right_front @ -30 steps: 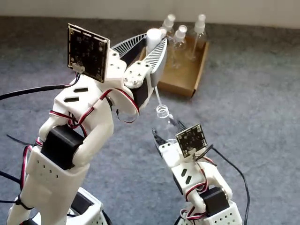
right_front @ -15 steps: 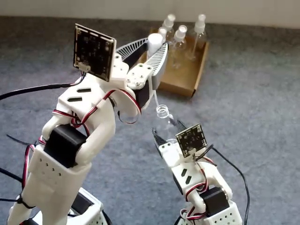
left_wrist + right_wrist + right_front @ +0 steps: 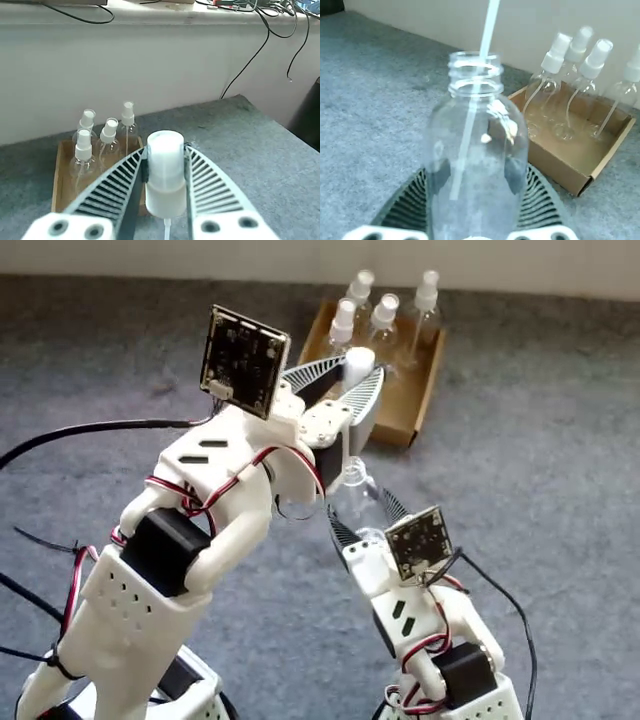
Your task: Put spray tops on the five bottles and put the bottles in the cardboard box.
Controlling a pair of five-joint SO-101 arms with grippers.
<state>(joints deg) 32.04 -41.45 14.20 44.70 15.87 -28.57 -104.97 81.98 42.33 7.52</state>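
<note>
High view, spray top now above bottle, tube inside

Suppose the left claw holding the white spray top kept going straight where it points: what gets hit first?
Probably the pale wall behind the cardboard box with its four capped bottles, just beyond the left gripper; depth is unclear, but it should pass over them.

surface: grey carpet | behind: pale wall | on wall: dark cables hanging (from the ledge above)
</note>
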